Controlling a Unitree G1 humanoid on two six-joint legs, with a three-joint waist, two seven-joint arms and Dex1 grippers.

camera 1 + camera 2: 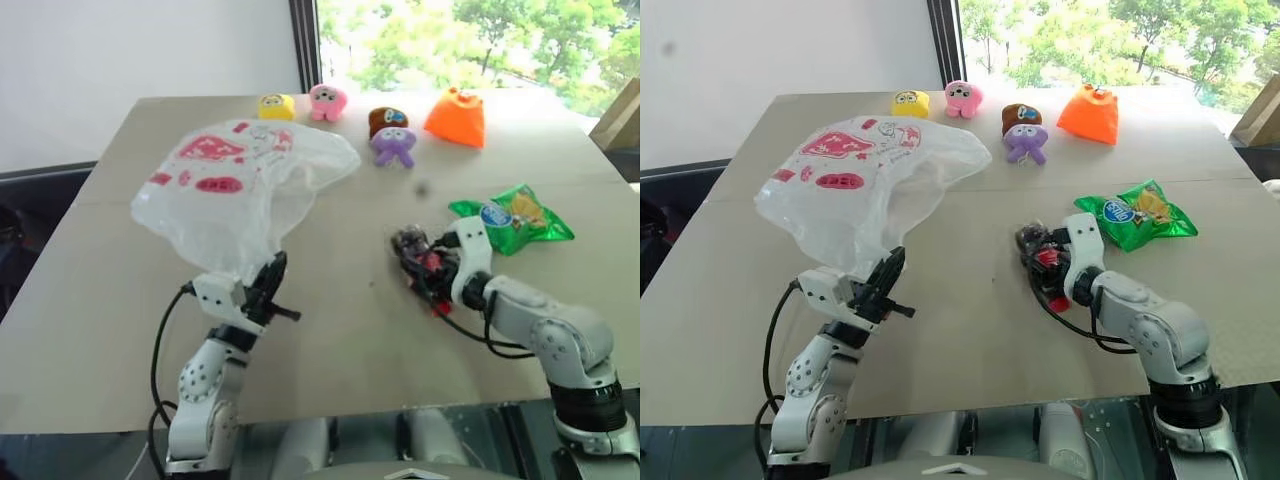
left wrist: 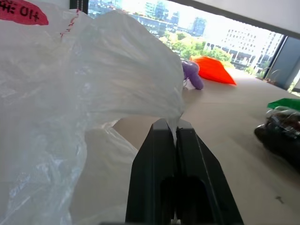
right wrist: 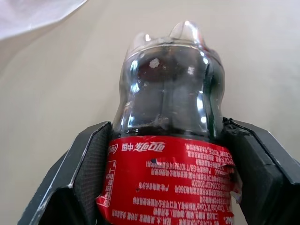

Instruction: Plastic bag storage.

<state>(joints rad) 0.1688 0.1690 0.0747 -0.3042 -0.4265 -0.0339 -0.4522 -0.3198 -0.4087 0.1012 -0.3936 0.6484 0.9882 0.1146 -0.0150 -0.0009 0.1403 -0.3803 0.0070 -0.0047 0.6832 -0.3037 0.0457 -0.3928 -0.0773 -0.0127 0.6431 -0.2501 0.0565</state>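
The left gripper, fingers pressed together on an edge of the large crinkly translucent white plastic bag, lifts it at ten o'clock over the tabletop. The right gripper, fingers straddling a dark cola bottle with a red label, should squeeze firmly before carrying it bagward.

"40" on plastic bag red label; bottle label print upside down.

thin crinkly translucent plastic bag, glossy clear plastic bottle, matt table
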